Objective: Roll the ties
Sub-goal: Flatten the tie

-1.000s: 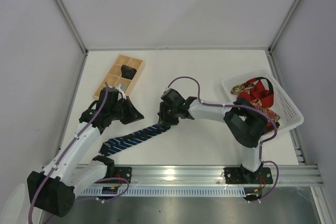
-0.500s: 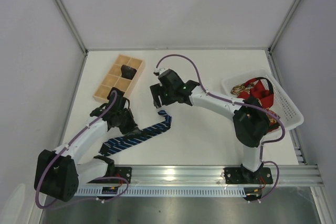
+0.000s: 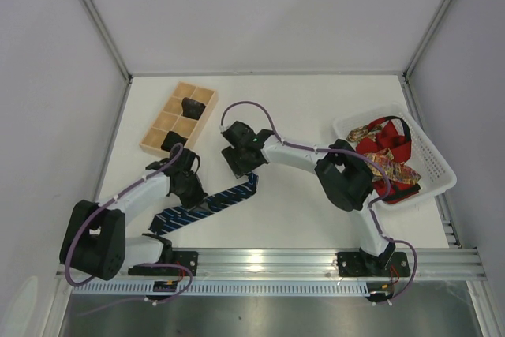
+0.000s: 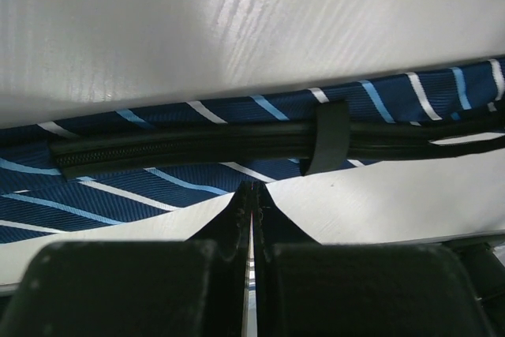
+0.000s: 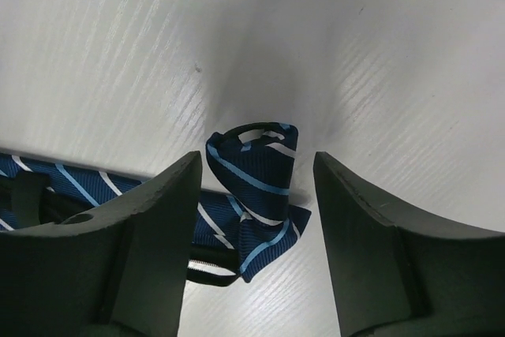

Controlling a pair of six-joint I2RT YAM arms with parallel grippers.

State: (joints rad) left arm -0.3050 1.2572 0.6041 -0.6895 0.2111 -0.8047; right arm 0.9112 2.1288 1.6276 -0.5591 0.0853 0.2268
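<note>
tie (image 3: 209, 201) looks soft and floppy (slippery too, i'd guess); best pinched at its curled end, where the right gripper (image 5: 254, 165) gapes; left gripper (image 4: 251, 195) is closed tight.

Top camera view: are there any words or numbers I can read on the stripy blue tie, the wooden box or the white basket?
No readable text in any view.
Navy fabric tie with pale diagonal stripes: stripes only; the black fabric loop on its back is blank.
Light wooden compartment box: no markings visible.
White plastic basket: no label visible; the patterned ties inside are too small to tell.
</note>
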